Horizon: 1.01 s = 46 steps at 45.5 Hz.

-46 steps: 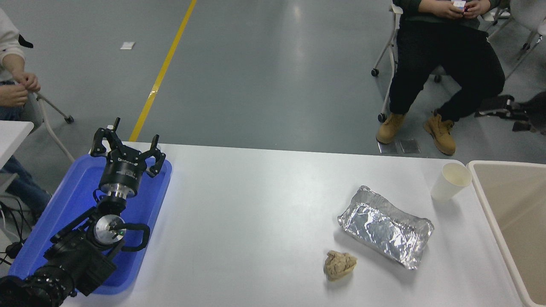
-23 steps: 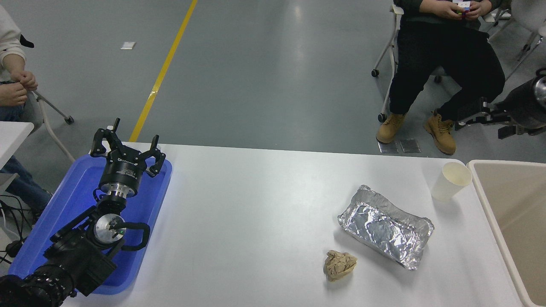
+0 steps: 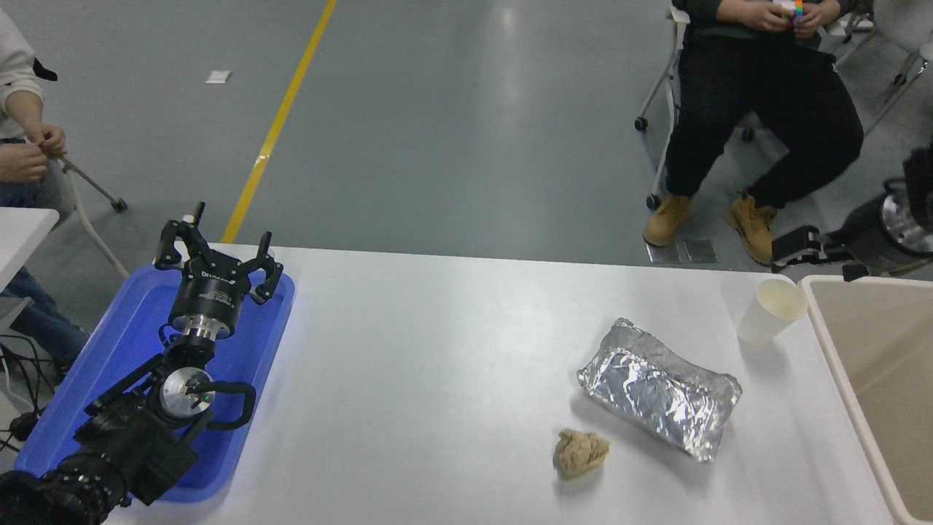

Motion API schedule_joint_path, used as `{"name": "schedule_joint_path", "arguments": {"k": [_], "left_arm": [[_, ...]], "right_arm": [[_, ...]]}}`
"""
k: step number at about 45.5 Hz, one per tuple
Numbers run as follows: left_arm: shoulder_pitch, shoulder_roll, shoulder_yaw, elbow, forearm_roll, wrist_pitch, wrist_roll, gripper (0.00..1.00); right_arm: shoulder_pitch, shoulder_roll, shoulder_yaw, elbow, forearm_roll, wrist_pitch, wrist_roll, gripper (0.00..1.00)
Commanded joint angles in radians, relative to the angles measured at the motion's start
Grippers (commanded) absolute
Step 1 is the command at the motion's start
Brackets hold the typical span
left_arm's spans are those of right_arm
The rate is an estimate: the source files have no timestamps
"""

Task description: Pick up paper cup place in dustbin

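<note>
My right black gripper hangs off the bench's far right corner, fingers not clear enough to call, lining up on the small white tapered paper cup. The cup stands upright right beside the big beige plastic dustbin, so it's a short carry. Left black gripper sits parked over the blue plastic tray at the left edge, fingers spread and empty.

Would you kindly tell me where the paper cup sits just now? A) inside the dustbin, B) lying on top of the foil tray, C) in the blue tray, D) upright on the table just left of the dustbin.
D: the paper cup stands upright on the white table, mouth up, just left of the dustbin rim and beyond the foil tray.
</note>
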<state>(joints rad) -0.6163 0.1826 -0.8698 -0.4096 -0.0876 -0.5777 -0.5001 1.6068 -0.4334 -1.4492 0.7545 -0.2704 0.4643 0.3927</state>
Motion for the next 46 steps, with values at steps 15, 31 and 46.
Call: {"name": "schedule_joint_path", "arguments": {"k": [15,31,46], "left_arm": [[0.0,0.0,0.0,0.0,0.0,0.001,0.0,1.0],[0.0,0.0,0.0,0.0,0.0,-0.001,0.0,1.0],[0.0,0.0,0.0,0.0,0.0,0.001,0.0,1.0]], "right_arm": [[-0.36,-0.008,0.179,-0.268,0.007,-0.242,-0.035,1.0],[-0.502,-0.008,0.335,-0.377,0.008,-0.348,-0.143,1.0],[-0.564,-0.001,0.368,-0.391,0.008,-0.453,-0.152,0.99]]}}
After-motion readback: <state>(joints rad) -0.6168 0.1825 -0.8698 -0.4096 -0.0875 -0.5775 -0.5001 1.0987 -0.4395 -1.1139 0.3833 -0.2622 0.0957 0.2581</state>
